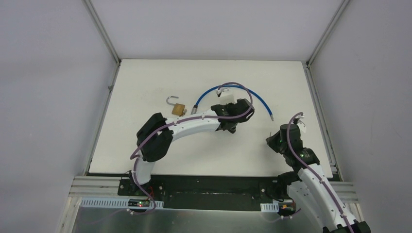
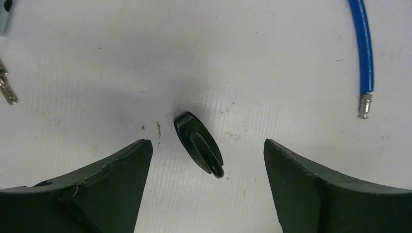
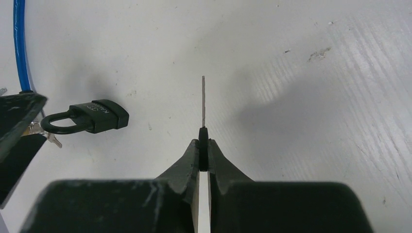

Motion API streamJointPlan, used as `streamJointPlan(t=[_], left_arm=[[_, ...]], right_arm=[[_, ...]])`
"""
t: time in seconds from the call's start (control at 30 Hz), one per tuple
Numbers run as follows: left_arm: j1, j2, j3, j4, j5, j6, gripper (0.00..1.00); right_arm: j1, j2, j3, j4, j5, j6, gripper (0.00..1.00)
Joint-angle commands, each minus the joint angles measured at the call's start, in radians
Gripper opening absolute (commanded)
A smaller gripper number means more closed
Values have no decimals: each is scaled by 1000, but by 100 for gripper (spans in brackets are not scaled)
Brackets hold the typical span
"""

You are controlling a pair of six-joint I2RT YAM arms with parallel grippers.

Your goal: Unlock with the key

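Top view: a white counter (image 1: 145, 145) with two arms reaching over it. The left fingers (image 1: 228, 125) hang over the middle of the counter and hide whatever lies beneath them. Just to their left a brass padlock (image 1: 178, 108) lies with its shackle swung open. A blue cable (image 1: 252, 94) arcs behind. The right fingers (image 1: 271, 140) hover well to the right, lower in the picture.

Left wrist view: the left fingers (image 2: 138, 155) stand wide apart and touch nothing. Between them, on the counter, lies a black padlock (image 2: 197, 143), seen almost end-on. Its long axis slants from upper left to lower right. Both fingers are clear of it. The metal tip of the blue cable (image 2: 365, 104) lies at upper right.

Right wrist view: the right fingers (image 3: 192, 155) are clamped together on a key (image 3: 203, 102), seen edge-on. Its thin blade points straight away from the camera. The black padlock (image 3: 97, 116) lies on its side, off to the left of the blade. Its shackle points left and the flat bottom of its body faces right. Its long axis therefore runs across the blade, roughly at right angles. One of the left fingers (image 3: 17, 126) sits right at the shackle end.

The left arm is the nearer one and looks placed to steady the lock. My judgement is that the key must swing left and line up with the lock's long axis. The keyhole itself cannot be seen.
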Motion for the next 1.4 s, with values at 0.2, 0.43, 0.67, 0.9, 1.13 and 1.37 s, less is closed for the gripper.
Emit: streamJointPlan(t=[0.2, 0.43, 0.67, 0.9, 1.13, 1.37], left_arm=[[6, 123, 86, -72, 62, -84, 62], [5, 155, 114, -78, 142, 15, 40], [5, 146, 78, -82, 236, 249, 16], [9, 50, -100, 73, 457, 667, 18], [25, 28, -166, 144, 442, 703, 55], [28, -11, -254, 329, 363, 643, 62]], right_arm=[[-7, -86, -11, -72, 35, 9, 6], [-7, -81, -2, -71, 37, 15, 5], [-8, -74, 11, -66, 51, 15, 5], [-7, -51, 26, -47, 38, 19, 1], [-7, -20, 45, -39, 28, 28, 1], [-7, -23, 37, -38, 28, 57, 1]])
